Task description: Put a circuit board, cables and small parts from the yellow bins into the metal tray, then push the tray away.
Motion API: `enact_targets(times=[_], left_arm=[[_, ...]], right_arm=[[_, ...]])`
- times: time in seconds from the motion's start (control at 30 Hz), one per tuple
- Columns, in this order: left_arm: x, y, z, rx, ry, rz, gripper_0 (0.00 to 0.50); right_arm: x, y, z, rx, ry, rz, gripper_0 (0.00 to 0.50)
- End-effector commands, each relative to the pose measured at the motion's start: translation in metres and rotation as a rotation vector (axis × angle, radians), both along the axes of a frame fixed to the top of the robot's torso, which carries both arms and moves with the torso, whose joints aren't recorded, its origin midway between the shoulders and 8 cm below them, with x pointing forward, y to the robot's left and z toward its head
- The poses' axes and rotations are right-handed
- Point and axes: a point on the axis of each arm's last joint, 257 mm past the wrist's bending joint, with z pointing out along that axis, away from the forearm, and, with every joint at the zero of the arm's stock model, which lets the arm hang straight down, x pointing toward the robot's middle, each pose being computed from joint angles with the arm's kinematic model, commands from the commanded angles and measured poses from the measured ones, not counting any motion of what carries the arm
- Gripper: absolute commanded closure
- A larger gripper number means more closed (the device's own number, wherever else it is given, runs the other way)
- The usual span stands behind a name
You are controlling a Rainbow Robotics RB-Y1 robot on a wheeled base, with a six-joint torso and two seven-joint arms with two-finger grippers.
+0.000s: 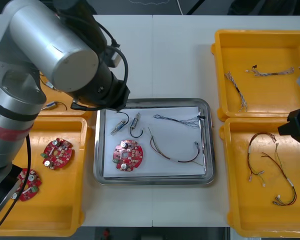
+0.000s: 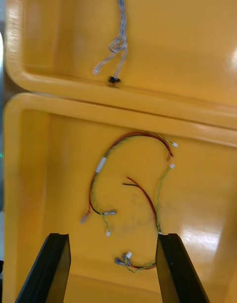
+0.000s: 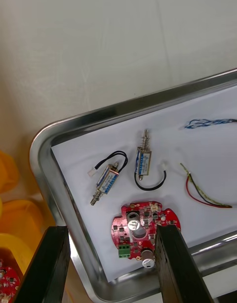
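Observation:
The metal tray [image 1: 155, 103], white inside, lies at the table's middle. In it are a red circuit board [image 1: 128, 155], two small metal parts [image 1: 119, 125] [image 1: 135, 121], a blue and white cable [image 1: 177, 120] and a red and yellow cable [image 1: 172, 150]. My left gripper [image 3: 111, 231] is open above the tray's far left corner, with the board [image 3: 143, 226] and both parts [image 3: 106, 179] beyond its fingers. My right gripper [image 2: 112, 236] is open over the near right bin [image 2: 29, 150], above red and yellow cables [image 2: 131, 179], holding nothing.
The near left bin [image 1: 65, 220] holds circuit boards [image 1: 57, 152] [image 1: 29, 184]. Blue and white cables [image 1: 235, 90] lie in the far right bin [image 1: 225, 55]. The left arm [image 1: 55, 55] covers the far left bin. Bare table lies beyond the tray.

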Motion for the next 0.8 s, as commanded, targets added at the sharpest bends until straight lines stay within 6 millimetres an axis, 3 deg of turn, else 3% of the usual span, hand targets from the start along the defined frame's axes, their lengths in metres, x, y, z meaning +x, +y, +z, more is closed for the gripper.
enact_targets(times=[0.03,0.2,0.5,0.57,0.8], left_arm=[[0.004,0.019,0.044,-0.042,-0.098,-0.022,0.0],[0.002,0.059,0.049,-0.022,-0.127,-0.013,0.0],[-0.007,0.129,0.043,0.025,-0.127,0.057,0.0],[-0.011,0.146,0.04,0.027,-0.121,0.087,0.0],[-0.028,0.186,0.035,0.014,-0.091,0.146,0.0]], right_arm=[[0.015,0.042,0.026,-0.055,-0.051,0.127,0.0],[0.02,0.086,0.031,-0.105,-0.055,0.268,0.0],[0.01,0.17,0.025,-0.187,-0.053,0.528,0.0],[0.003,0.194,0.019,-0.208,-0.045,0.602,0.0],[-0.014,0.245,-0.011,-0.256,0.011,0.75,0.0]])
